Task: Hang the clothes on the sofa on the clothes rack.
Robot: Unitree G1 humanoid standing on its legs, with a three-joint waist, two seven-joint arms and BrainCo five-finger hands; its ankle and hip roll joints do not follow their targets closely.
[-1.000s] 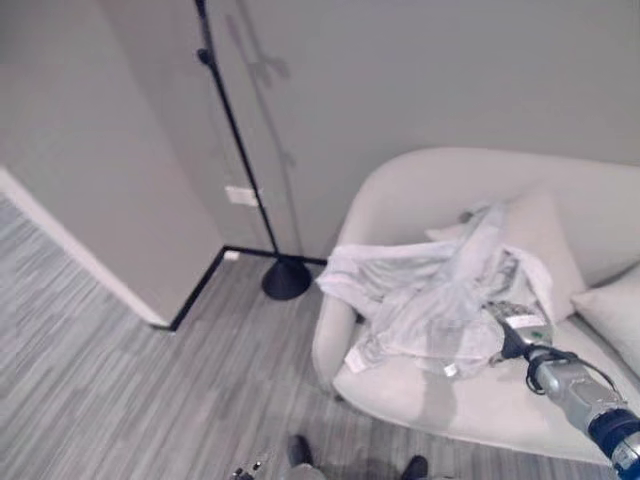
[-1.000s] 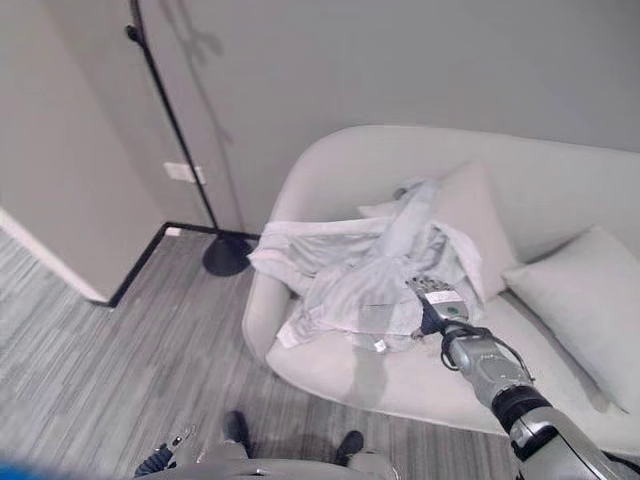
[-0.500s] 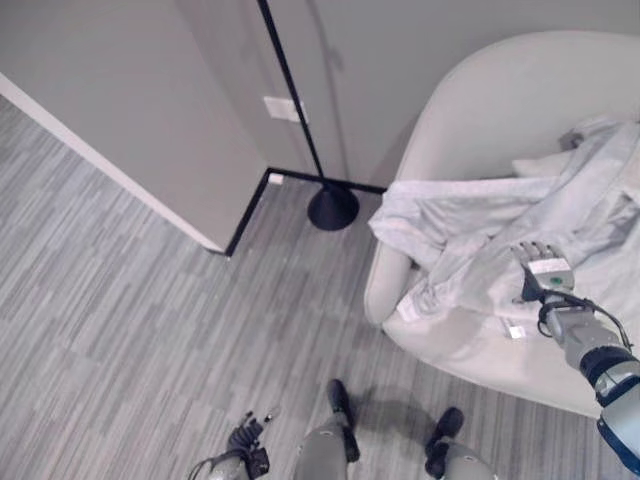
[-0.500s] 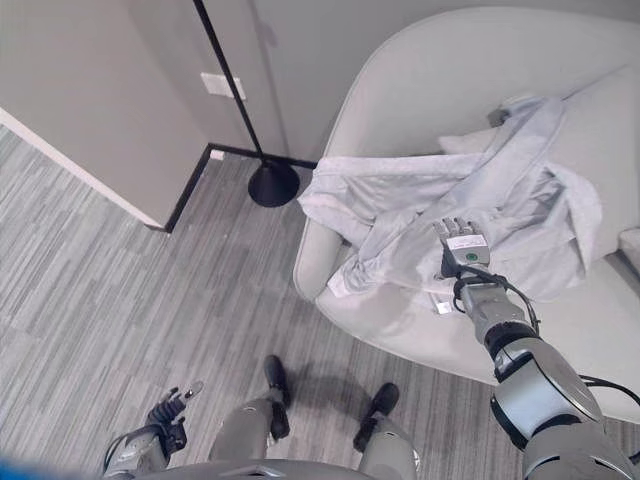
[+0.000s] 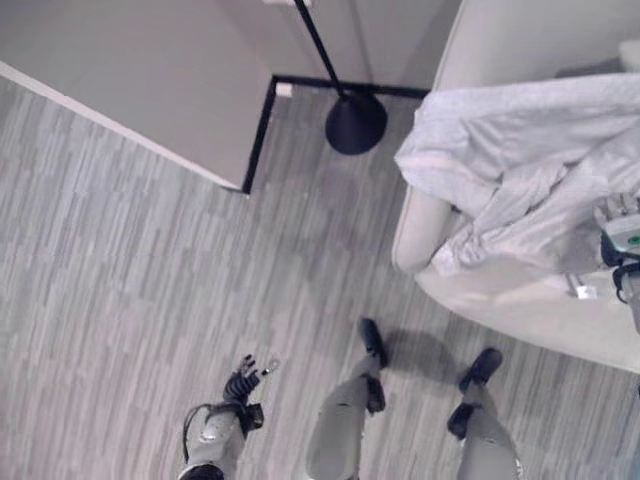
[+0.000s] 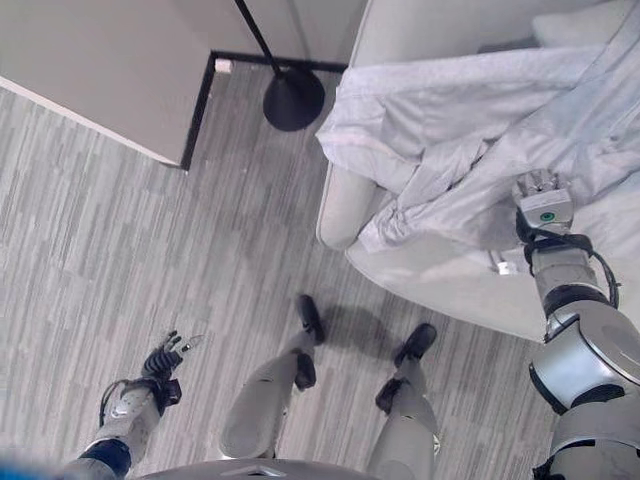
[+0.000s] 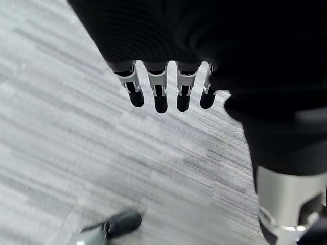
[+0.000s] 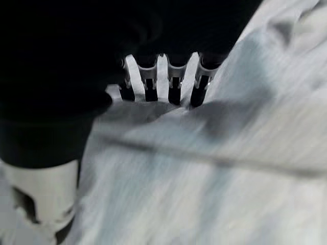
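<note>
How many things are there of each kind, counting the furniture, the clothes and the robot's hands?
Sofa: 1
Clothes rack: 1
Pale grey garment: 1
Left hand and right hand: 2
Total: 5

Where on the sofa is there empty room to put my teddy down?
The sofa has a bare strip of seat along its front edge, below the pale garment and beside the right hand. Higher up, the garment is spread across the seat and armrest. The floor by the rack's base is bare.
</note>
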